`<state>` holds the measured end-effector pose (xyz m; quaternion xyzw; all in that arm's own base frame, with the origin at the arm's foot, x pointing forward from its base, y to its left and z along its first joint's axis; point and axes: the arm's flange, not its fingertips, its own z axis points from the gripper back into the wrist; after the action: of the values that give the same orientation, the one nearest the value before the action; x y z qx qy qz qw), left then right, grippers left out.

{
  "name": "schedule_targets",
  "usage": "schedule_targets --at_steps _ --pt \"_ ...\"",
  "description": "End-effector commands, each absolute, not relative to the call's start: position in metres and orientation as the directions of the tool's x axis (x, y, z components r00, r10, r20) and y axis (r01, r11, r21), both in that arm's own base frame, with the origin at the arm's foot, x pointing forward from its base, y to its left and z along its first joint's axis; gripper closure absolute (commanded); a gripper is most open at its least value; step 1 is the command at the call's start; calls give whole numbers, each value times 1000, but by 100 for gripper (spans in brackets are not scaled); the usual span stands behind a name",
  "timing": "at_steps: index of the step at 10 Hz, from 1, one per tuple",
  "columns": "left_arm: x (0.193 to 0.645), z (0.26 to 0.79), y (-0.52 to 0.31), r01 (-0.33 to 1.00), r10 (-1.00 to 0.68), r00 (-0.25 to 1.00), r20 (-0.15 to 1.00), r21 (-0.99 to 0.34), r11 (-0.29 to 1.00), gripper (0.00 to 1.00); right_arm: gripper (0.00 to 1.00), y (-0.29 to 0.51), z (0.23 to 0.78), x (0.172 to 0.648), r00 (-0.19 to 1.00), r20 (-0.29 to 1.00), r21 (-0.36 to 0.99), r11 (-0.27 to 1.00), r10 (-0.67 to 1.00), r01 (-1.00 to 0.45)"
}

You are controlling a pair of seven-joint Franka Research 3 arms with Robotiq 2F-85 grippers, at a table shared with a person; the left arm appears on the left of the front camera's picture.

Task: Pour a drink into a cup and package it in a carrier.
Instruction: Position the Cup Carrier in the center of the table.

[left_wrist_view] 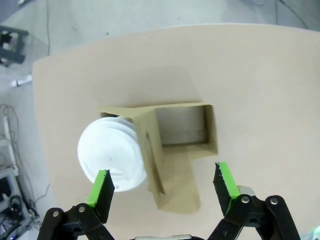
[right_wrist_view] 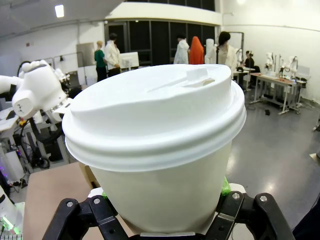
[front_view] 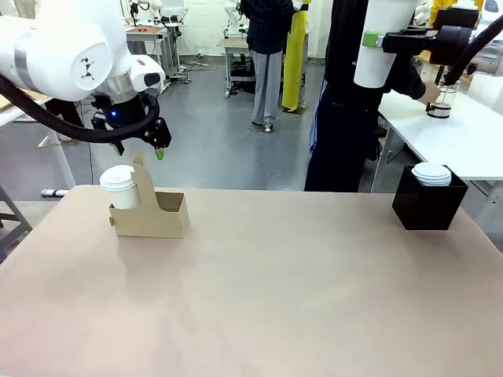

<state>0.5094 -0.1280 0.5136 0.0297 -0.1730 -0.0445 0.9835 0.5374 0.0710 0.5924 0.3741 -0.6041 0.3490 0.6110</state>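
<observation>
- Brown cardboard carrier (front_view: 161,216) sits near the left end of the worktop (front_view: 299,283). A lidded white cup (front_view: 119,187) stands in the hole left of the handle panel (front_view: 145,182). The other hole is bare.
- Left hand (front_view: 140,151) hovers just above the carrier, released and grasping nothing. From its wrist camera the fingers (left_wrist_view: 101,185) are spread wide, one over the cup's lid side and one over the empty side. I see no contact.
- Right hand (front_view: 377,39) is up high at the far right, clenched on a second cup (front_view: 376,71). That cup is lidded, upright and well apart from the carrier.
- Person at the far side has a hand at a glass pitcher (front_view: 442,98) on a side worktop. It's too small to judge what's in it.
- Black box (front_view: 428,206) holding a stack of lids (front_view: 431,173) is at the right end.
- Progress, my read: late stage. One cup is lidded and packed, and the second is lidded and in hand. The fill of either cup is hidden.
- Left to do: bring the second cup across, lower it into the empty hole, let go.
</observation>
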Motion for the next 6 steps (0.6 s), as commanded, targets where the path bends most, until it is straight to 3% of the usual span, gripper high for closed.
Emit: schedule_targets --at_steps 1,2,3,4,5,6 --pt "513 519 -130 22 -54 940 337 100 995 0 19 72 596 536 19 999 30 476 -29 -879" --pt "516 515 -128 22 -49 947 318 88 996 56 19 72 596 536 19 999 30 476 -29 -879" --pt "517 513 -125 9 -41 947 317 102 995 58 19 72 596 536 19 999 30 476 -29 -879" --pt "519 512 -122 7 -36 947 321 90 996 100 19 72 596 536 19 999 30 476 -29 -879" --pt "519 512 -120 6 -33 945 326 81 997 64 19 72 596 536 19 999 30 476 -29 -879" --pt "520 508 -120 4 -32 944 327 87 996 100 19 72 596 536 19 999 30 476 -29 -879"
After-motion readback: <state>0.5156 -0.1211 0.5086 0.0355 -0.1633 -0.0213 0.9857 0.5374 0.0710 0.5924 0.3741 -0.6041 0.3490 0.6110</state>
